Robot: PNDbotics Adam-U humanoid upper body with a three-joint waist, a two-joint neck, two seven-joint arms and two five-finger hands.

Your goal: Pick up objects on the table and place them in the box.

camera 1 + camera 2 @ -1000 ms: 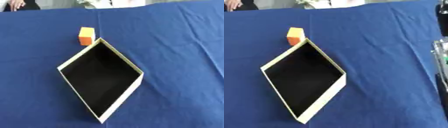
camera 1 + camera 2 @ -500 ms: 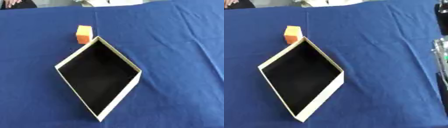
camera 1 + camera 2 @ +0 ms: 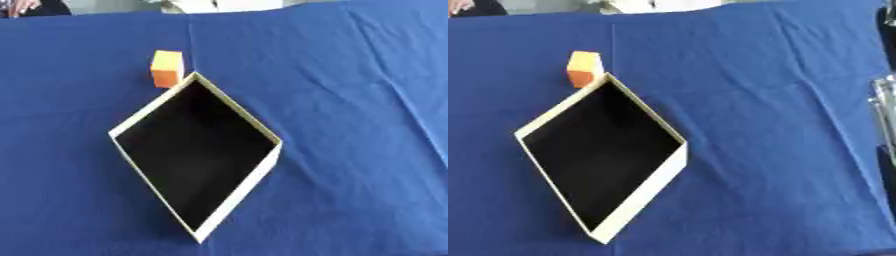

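Nothing on the table has truly moved: the small shift of the whole scene across the earlier frames reads as head tilt, not object motion. The small orange block (image 3: 167, 68) stands on the blue cloth-covered table (image 3: 350, 125), just beside the far corner of the shallow cream-walled cardboard box with a dark interior (image 3: 270, 164), outside it. The box looks empty. A silvery part of the robot's right arm (image 3: 885, 107) shows at the right edge of the right eye view; neither hand is visible, so the state of the fingers cannot be told. The pick appears not yet begun.
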